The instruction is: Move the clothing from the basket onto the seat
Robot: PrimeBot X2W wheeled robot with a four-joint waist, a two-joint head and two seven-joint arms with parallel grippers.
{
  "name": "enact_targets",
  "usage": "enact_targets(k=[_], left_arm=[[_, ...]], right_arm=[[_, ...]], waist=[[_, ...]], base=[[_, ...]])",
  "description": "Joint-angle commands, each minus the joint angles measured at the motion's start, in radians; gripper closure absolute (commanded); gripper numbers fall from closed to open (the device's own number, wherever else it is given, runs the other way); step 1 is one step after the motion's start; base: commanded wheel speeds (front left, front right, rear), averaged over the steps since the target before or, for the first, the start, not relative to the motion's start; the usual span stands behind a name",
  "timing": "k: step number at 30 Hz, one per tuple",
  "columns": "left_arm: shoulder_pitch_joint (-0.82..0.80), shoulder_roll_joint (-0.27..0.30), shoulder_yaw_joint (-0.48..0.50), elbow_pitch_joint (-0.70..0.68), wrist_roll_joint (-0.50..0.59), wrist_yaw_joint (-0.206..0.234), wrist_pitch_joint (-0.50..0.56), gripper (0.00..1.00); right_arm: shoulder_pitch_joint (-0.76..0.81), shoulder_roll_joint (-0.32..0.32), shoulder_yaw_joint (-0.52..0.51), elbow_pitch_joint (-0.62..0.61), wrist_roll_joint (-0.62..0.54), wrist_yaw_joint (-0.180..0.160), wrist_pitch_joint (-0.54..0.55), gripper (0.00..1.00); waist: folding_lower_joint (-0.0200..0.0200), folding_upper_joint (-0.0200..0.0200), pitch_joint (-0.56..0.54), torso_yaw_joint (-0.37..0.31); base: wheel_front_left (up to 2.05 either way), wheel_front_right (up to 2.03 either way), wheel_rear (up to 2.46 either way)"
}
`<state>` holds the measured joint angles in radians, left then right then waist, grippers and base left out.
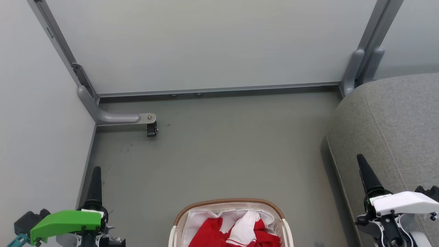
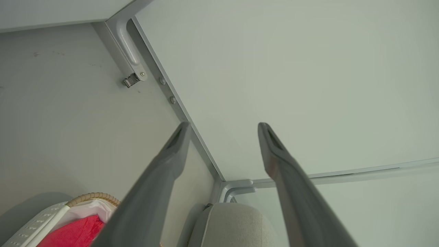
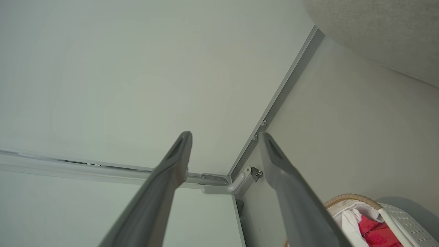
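Left end effector and right end effector both stand wide open, holding nothing. Red clothing lies heaped in the basket on the floor between them, about equally near each. Grey seat sits just beside the right end effector, so that arm looks better placed.

At seven o'clock, the left gripper carries a green cover and teal fitting; at four o'clock, the right gripper carries a white cover, perhaps labelled. Both have dark tapered fingers and black screws.
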<state>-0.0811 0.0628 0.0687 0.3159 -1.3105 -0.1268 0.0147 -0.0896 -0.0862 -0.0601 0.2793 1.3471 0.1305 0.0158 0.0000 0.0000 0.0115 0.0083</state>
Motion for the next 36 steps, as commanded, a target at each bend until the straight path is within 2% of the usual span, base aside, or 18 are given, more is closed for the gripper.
enact_targets(k=[1,18,23,36], left_arm=[[-0.036,0.015,-0.002,-0.010,0.048,-0.002,-0.011,0.00],[-0.052,0.036,-0.053,0.033,0.407,-0.002,-0.075,0.00],[-0.049,0.043,-0.066,0.045,0.505,0.011,-0.092,0.00],[-0.036,0.050,-0.103,0.070,0.681,0.023,-0.132,0.00]], right_arm=[[-0.030,-0.015,0.003,-0.016,-0.039,0.001,-0.012,0.00],[-0.056,-0.046,0.064,0.016,-0.343,0.001,-0.076,0.00],[-0.054,-0.048,0.080,0.029,-0.415,0.001,-0.093,0.00],[-0.044,-0.047,0.084,0.016,-0.639,0.000,-0.133,0.00]], waist=[[0.0000,0.0000,0.001,0.000],[0.0000,0.0000,0.008,0.000],[0.0000,0.0000,0.006,-0.002],[0.0000,0.0000,0.003,-0.002]], base=[[0.00,0.00,0.00],[0.00,0.00,0.00],[0.00,0.00,0.00],[0.00,0.00,0.00]])
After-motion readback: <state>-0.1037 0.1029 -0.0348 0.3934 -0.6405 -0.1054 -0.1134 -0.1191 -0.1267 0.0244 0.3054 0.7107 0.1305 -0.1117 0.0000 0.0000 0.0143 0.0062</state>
